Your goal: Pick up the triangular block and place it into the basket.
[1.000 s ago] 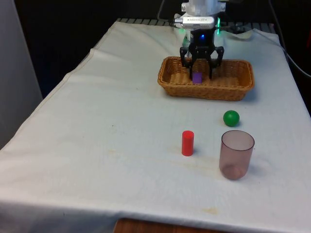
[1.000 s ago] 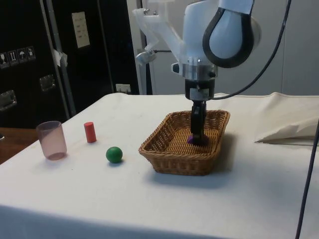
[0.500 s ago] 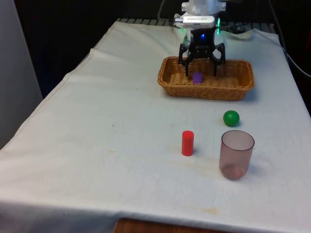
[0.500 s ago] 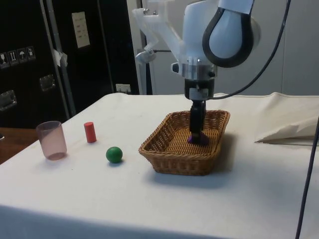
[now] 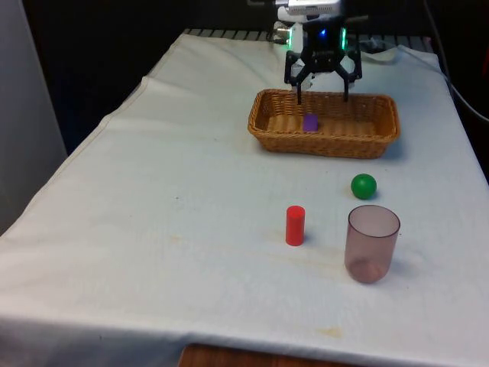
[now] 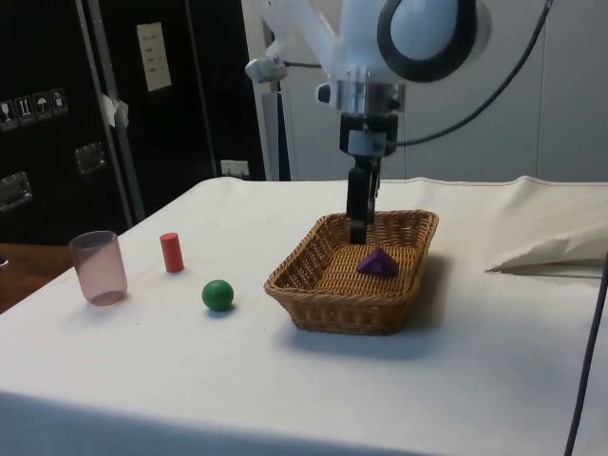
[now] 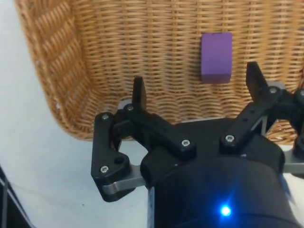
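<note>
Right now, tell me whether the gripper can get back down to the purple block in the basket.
Probably yes: the gripper hangs open above the basket, and nothing lies between it and the purple block.

My arm [image 6: 418,24] here is glossy white with a dark grey band ringing the joint, a black cable looping off it. My gripper [image 7: 195,90] is matt black, linkage bars pinned with silver screws, two slim fingers [image 7: 138,92].
</note>
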Controlling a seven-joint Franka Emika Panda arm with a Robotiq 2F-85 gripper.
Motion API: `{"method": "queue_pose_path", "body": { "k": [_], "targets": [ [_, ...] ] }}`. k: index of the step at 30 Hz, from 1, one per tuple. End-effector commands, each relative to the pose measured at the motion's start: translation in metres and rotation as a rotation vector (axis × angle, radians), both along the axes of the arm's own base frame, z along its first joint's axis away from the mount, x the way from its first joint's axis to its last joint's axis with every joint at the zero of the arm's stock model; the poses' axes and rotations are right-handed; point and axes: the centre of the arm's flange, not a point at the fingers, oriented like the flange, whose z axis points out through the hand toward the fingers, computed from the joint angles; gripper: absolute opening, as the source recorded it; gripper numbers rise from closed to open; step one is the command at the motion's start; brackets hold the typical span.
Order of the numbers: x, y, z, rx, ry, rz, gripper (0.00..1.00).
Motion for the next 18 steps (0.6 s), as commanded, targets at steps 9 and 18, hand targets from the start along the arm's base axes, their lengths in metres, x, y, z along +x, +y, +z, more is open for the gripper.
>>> {"method": "queue_pose_path", "body": {
  "k": [9,18],
  "targets": [
    [0.011,0.001,0.025,0.009,0.001,0.008,1.00],
    [0.012,0.009,0.030,0.024,0.008,0.017,1.00]
  ]
}}
